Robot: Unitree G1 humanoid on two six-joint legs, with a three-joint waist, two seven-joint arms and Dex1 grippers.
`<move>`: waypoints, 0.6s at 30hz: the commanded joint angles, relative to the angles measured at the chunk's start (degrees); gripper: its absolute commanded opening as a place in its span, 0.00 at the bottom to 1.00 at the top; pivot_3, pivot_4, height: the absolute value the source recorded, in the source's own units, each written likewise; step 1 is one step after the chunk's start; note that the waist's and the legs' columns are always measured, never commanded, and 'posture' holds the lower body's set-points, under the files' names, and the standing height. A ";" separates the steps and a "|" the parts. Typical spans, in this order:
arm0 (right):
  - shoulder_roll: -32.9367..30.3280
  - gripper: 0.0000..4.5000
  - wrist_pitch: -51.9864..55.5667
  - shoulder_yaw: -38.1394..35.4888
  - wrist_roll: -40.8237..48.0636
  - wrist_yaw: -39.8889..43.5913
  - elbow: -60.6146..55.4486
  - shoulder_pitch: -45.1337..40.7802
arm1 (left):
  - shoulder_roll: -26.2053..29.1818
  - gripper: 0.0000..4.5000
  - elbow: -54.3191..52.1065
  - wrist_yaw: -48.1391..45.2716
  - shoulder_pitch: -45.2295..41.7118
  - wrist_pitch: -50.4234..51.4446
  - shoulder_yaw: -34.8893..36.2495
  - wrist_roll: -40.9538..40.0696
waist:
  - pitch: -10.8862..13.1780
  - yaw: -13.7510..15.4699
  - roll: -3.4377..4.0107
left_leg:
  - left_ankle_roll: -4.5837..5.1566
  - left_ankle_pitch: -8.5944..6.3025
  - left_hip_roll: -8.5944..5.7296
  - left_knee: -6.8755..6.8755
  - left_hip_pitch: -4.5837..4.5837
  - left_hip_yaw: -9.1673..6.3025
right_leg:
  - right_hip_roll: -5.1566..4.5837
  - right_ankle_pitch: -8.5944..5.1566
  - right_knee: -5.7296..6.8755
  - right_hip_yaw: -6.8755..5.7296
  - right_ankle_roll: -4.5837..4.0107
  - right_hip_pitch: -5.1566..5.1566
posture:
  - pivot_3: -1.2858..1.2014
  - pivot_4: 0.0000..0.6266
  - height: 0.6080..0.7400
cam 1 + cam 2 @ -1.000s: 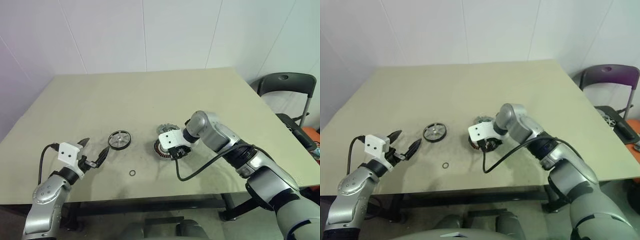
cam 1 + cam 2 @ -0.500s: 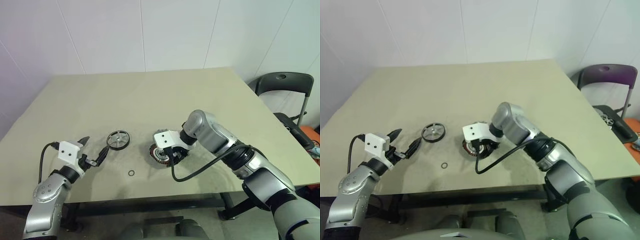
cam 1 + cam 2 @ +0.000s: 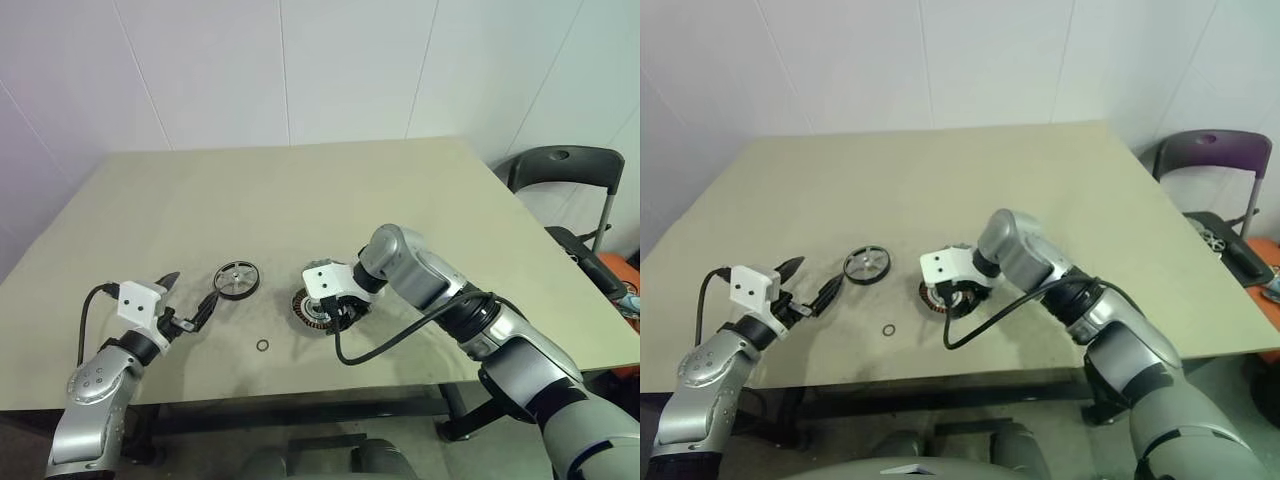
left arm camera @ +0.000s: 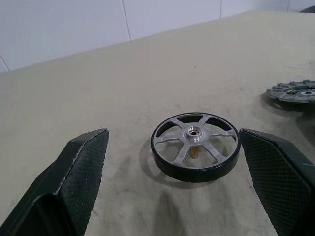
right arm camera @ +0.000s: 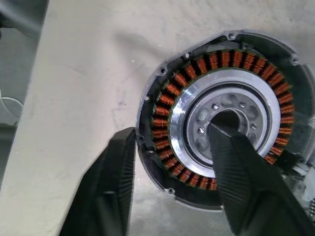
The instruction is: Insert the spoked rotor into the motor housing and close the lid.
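- Right gripper straddles the rim of the round grey copper-wound motor housing on the beige surface, one finger inside; whether it clamps is unclear.
- Left gripper, spread wide and empty, faces the dark-rimmed silver-spoked rotor.
- Judged step: positioning the housing; next, grasping the rotor.

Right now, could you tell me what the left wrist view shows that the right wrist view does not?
Left wrist view: the rotor lies flat on the table between the open left gripper fingers, untouched, with the lid lying farther off.

Right wrist view: the housing seen from above, copper windings around a silver centre. The right gripper straddles its wall, one finger over the centre, the other outside the rim.

Both: the same beige tabletop.
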 commanded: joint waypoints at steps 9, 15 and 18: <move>-2.09 1.00 6.26 -8.10 7.52 1.69 -7.02 -2.37 | 1.85 1.00 -7.32 -3.93 -0.39 5.35 -1.36 -4.32 | 0.00 0.05 0.00 | 0.00 0.00 0.00 -0.03 -0.28 -0.03 | -0.03 0.01 -0.02 -0.01 0.02 -0.29 | 0.52 0.00 1.00; -5.64 1.00 2.39 -14.42 11.65 -2.33 -7.33 2.53 | 4.10 1.00 -9.98 -8.44 0.97 8.75 -4.31 -4.98 | -0.01 0.15 -0.02 | 0.00 0.00 -0.02 -0.03 -0.29 0.00 | -0.05 0.00 -0.06 -0.01 0.01 -0.25 | 0.52 0.00 1.00; -4.44 1.00 1.59 -20.39 16.69 -4.90 -6.73 6.08 | 5.55 1.00 -10.59 -11.79 1.85 9.74 -5.93 -5.68 | 0.01 0.03 0.01 | 0.01 0.00 -0.01 -0.05 -0.30 0.02 | -0.04 0.00 -0.07 -0.01 0.01 -0.26 | 0.52 0.00 1.00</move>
